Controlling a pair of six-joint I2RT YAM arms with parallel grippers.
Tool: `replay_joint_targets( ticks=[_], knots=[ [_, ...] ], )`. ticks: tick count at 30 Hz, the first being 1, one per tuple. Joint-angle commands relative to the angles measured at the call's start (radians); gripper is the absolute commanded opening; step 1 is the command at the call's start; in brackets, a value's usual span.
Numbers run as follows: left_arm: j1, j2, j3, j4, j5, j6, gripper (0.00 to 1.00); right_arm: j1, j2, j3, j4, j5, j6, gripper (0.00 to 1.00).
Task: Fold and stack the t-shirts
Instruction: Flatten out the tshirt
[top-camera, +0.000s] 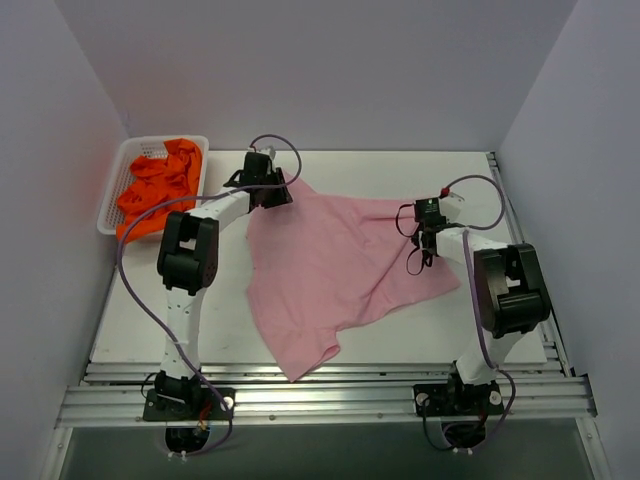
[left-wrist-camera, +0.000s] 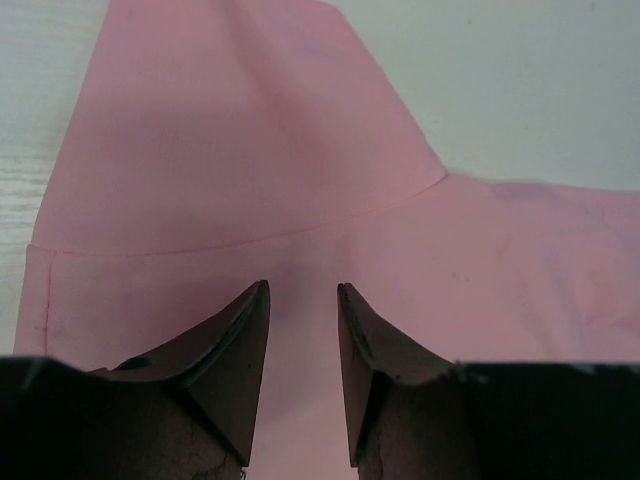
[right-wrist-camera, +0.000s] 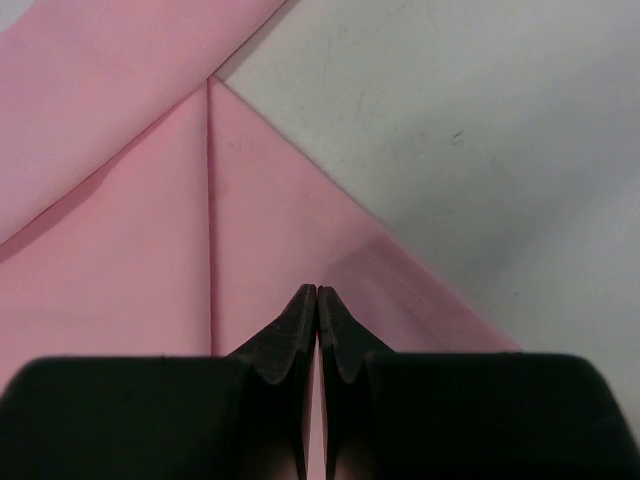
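**A:** We're looking down on the pink shirt, spread mostly flat across the middle of the table. One corner trails towards the near edge.

**B:** And we've got an arm at each end of its far edge. The left gripper is at the far-left corner, jaws parted. We see a clear gap between the fingers, with pink cloth showing through it.

**A:** Is it holding anything?

**B:** Not that we can see. The fingers stand apart over the cloth, just short of a curved seam. Whether the tips touch the fabric, we can't tell.

**A:** Over to the right gripper, on the shirt's right side.

**B:** That one's closed tight. We see the two tips pressed together with no gap, a little inside the edge where pink meets bare table. A straight crease runs away from us just to their left. Whether any cloth is nipped between the tips, we can't say from here.

**A:** And the others?

**B:** We find the orange shirts heaped in the basket at the table's far-left corner. They're crumpled together, apart from the pink one.

**A:** So from above, we have the pink shirt's far edge running between the two grippers.
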Motion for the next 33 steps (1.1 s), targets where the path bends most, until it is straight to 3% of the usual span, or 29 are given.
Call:
replay_joint_targets(
  ticks=[1,8,14,18,24,33],
  knots=[
    [0.007,0.013,0.057,-0.040,0.022,-0.008,0.42,0.002,0.030,-0.012,0.055,-0.041,0.006,0.00],
    [0.039,0.083,0.163,-0.150,0.088,-0.011,0.28,-0.029,0.004,-0.067,0.029,-0.047,0.035,0.00],
    [0.068,0.200,0.379,-0.373,0.102,0.031,0.15,-0.089,-0.011,-0.119,-0.028,-0.081,0.052,0.00],
    [0.084,0.278,0.523,-0.502,0.051,0.052,0.13,-0.132,-0.060,-0.156,-0.066,-0.107,0.098,0.00],
    [0.130,0.428,0.824,-0.710,-0.026,0.067,0.13,-0.161,-0.044,-0.098,-0.287,-0.016,0.185,0.00],
    [0.186,0.441,0.872,-0.657,0.049,0.061,0.16,-0.198,-0.240,-0.185,-0.333,-0.018,0.253,0.00]
  ],
)
